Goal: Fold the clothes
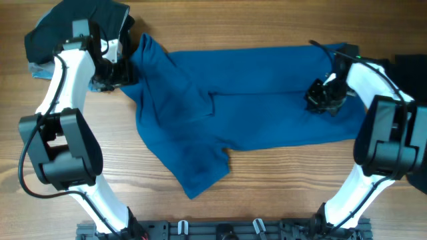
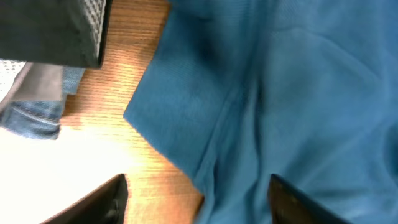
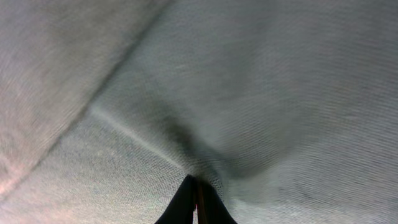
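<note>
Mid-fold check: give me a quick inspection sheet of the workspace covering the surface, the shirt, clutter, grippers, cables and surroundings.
Surface: wooden table, wood grain showing around the shirt.
Job's things: blue polo shirt spread across the table, partly folded over itself, one flap reaching toward the near edge.
Clutter: black garment and pale grey-blue garment at the far left corner; dark item at the right edge, too cropped to identify.
Grippers: left gripper open above the shirt's left edge; right gripper shut, pinching puckered shirt fabric.
Cables: black cable loops along the left arm.
Surroundings: rack along the near edge.
</note>
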